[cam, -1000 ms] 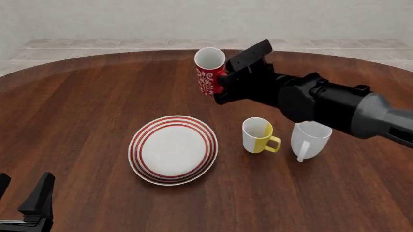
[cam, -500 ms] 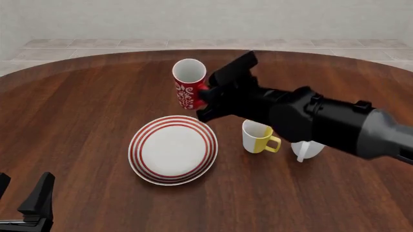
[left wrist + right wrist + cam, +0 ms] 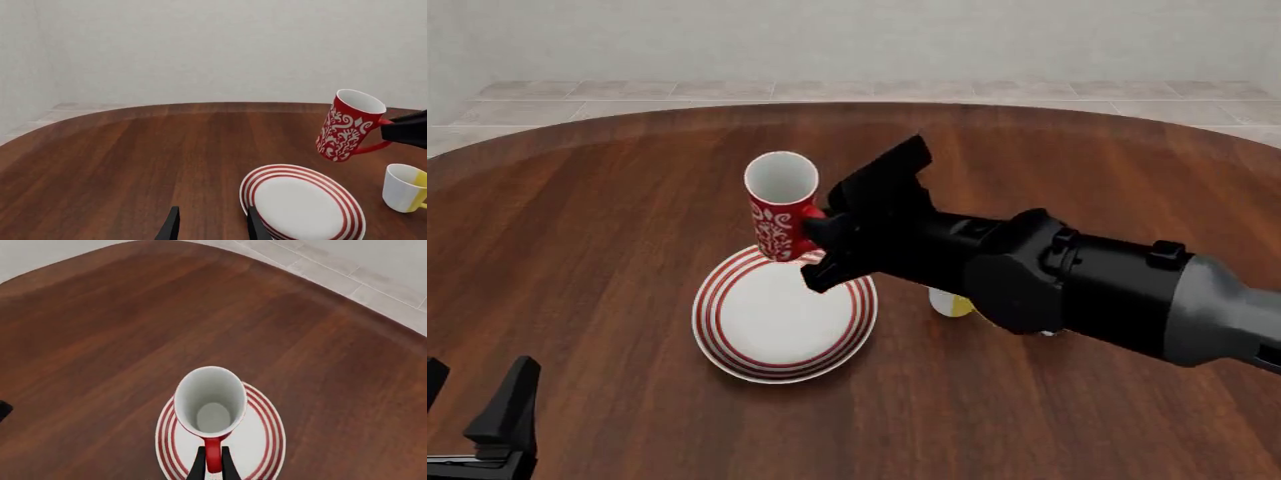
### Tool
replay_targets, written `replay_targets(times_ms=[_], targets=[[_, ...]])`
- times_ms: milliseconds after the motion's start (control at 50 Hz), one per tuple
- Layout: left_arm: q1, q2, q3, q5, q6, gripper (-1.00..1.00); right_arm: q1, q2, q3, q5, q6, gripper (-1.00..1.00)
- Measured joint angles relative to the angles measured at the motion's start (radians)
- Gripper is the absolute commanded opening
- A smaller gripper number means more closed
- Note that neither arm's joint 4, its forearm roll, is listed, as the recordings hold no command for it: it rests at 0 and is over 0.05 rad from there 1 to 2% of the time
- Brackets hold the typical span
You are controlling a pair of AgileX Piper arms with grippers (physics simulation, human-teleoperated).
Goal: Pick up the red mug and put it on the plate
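Clamping red mug handle: right end effector | left end effector apart | brown wood table

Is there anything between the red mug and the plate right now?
No. In the left wrist view the red mug hangs tilted in the air above the plate, held by its handle in the right gripper, with only empty air between.

right claw clamped on a handle, raised, left claw parted, low
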Motion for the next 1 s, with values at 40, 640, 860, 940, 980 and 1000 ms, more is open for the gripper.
replay_targets(times_ms=[40,640,860,940,980,1000], targets=[[0.000,0.000,0.000,0.000,0.000,1.00,0.008,-0.002,0.004,-0.001,0.004,-1.00],[-0.004,0.000,-0.001,0.001,0.000,1.00,0.045,0.000,0.064,-0.026,0.063,-1.00],[-0.002,0.000,0.000,-0.001,-0.003,1.00,0.043,0.008,0.081,-0.039,0.079,-1.00],[-0.002,0.000,0.000,-0.001,-0.003,1.00,0.043,0.012,0.088,-0.046,0.084,-1.00],[-0.002,0.000,0.000,-0.001,-0.004,1.00,0.043,0.015,0.092,-0.050,0.087,-1.00],[-0.002,0.000,0.000,-0.001,-0.004,1.00,0.043,0.017,0.093,-0.053,0.089,-1.00]])
